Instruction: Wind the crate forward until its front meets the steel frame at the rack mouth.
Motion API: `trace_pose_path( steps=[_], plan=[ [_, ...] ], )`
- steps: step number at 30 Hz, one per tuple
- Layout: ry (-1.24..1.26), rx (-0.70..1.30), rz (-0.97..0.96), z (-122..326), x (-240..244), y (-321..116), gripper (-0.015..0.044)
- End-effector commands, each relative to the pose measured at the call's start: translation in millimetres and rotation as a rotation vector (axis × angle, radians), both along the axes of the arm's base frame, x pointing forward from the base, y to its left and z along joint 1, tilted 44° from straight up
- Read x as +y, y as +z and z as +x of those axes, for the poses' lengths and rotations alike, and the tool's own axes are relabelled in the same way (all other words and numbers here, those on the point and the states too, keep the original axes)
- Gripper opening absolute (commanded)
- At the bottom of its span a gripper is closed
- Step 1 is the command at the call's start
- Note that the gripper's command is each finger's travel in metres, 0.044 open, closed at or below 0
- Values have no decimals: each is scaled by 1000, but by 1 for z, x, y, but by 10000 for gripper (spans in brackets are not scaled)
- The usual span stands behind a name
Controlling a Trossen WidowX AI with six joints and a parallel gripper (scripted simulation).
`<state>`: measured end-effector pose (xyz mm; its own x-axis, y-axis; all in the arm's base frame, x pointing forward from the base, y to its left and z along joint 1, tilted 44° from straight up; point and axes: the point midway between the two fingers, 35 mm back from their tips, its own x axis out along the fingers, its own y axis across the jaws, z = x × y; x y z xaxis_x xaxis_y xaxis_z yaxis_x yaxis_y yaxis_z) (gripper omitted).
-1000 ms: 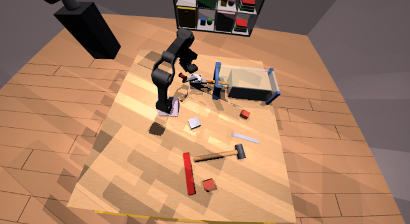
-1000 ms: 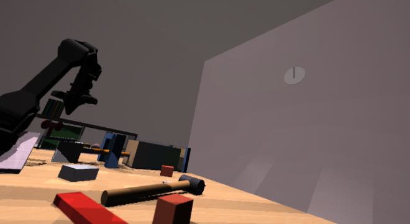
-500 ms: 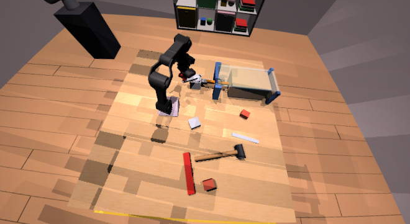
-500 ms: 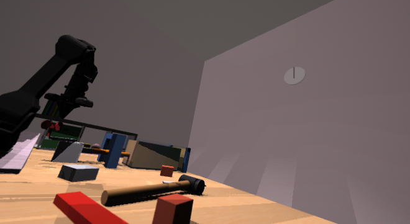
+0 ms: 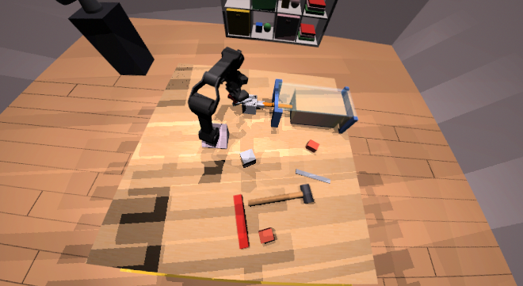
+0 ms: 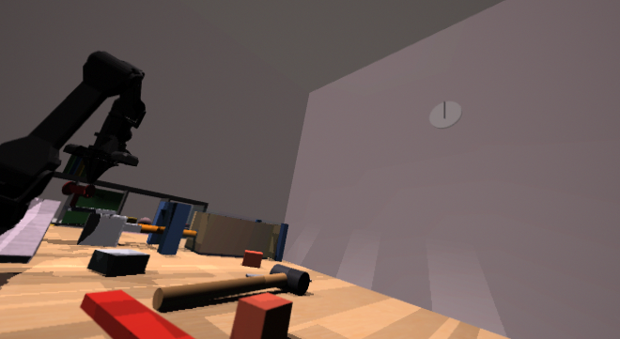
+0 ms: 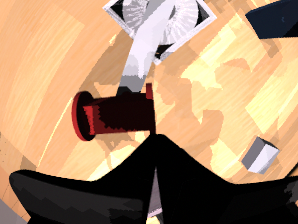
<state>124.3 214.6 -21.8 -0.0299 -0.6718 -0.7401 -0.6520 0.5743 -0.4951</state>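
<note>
My claw (image 6: pixel 92 181) (image 7: pixel 156 140) is closed, its two tips together, with nothing between them. It is just beside the red grip of the winch handle (image 6: pixel 78 190) (image 7: pixel 122 115); whether it touches this grip, I cannot tell. The handle's pale arm reaches over the top of the grey winch (image 5: pixel 249 108) (image 6: pixel 104 230) (image 7: pixel 187 15). From the winch, an orange strap (image 5: pixel 284 106) (image 6: pixel 152 228) passes through the blue steel frame (image 5: pixel 276 117) (image 6: pixel 174 228) to the crate (image 5: pixel 313 119) (image 6: pixel 235 235). The crate sits inside the clear guard cubby (image 5: pixel 349 102), and between its front and the frame there is a gap. On the bench (image 5: pixel 190 229) (image 6: pixel 376 314), a hammer (image 5: pixel 277 199) (image 6: pixel 221 290) lies near a red bar (image 5: pixel 241 222) (image 6: pixel 129 318).
</note>
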Motion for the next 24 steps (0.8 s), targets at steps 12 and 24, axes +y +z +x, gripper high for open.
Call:
trace_pose_path(
  steps=[12, 24],
  plan=[
    [-1, 5, -5, 6, 3, -8, 0],
    [-1, 4, -4, 18, 12, -18, 0]
  ],
)
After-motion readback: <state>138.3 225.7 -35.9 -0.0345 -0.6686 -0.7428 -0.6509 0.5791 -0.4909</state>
